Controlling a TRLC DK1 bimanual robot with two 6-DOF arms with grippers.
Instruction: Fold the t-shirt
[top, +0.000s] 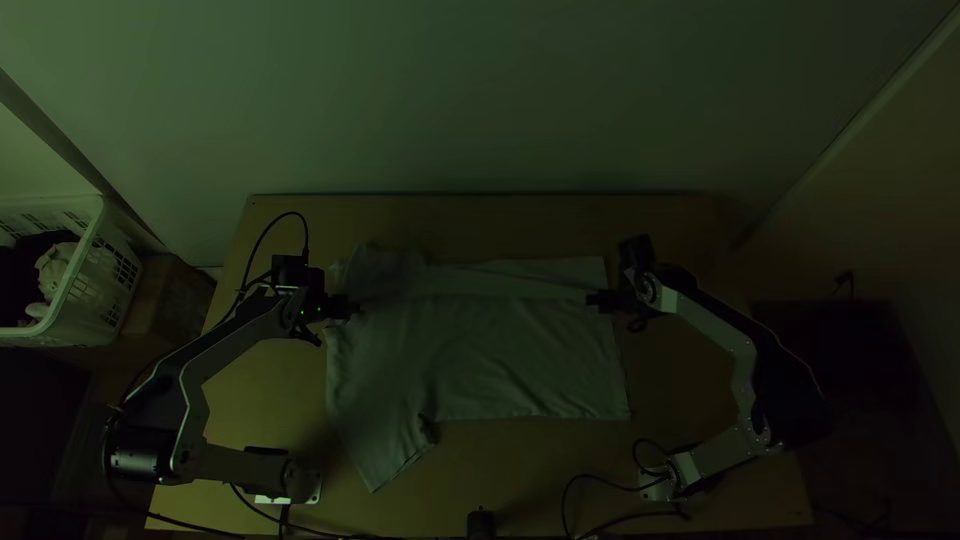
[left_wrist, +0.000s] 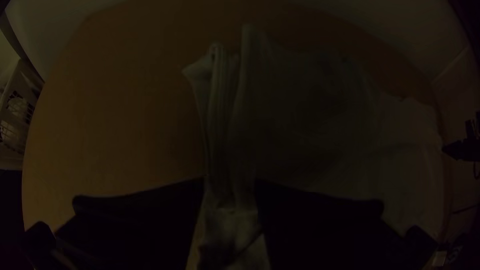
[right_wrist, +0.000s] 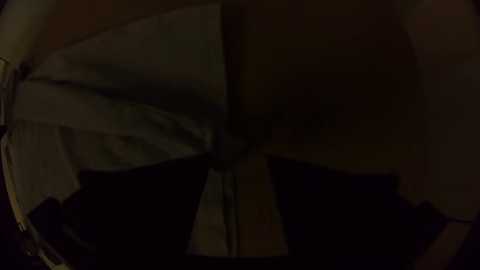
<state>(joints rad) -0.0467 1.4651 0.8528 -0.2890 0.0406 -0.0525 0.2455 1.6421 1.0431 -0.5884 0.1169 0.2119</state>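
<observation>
We see the t-shirt (top: 500, 345) lying mostly spread on the desk (top: 690, 390), its body stretching between the left gripper (top: 350, 307) and the right gripper (top: 598, 300). A long crease runs across the cloth from near one pair of fingers to the other, with a narrow band of cloth on the far side of it. Beyond the left fingers we make out some rumpled cloth (top: 385, 262); on their near side a sleeve (top: 385, 460) slants toward the desk's near edge.

In the left wrist view, the left gripper (left_wrist: 230, 179) has its fingers standing apart, with a bunched ridge of cloth (left_wrist: 227, 130) running into the gap between them. In the right wrist view, the right gripper (right_wrist: 240, 156) also has its fingers apart; part of the cloth and some bare desk show between them. Just ahead of these fingertips we see a small gathered bit of cloth (right_wrist: 225, 145), and a flat corner of the shirt reaches farther out from there.

Well apart from the left fingers, out past the desk's side, we see a white basket (top: 95, 275) holding clothes (top: 50, 270), beside a brown box (top: 162, 300).
</observation>
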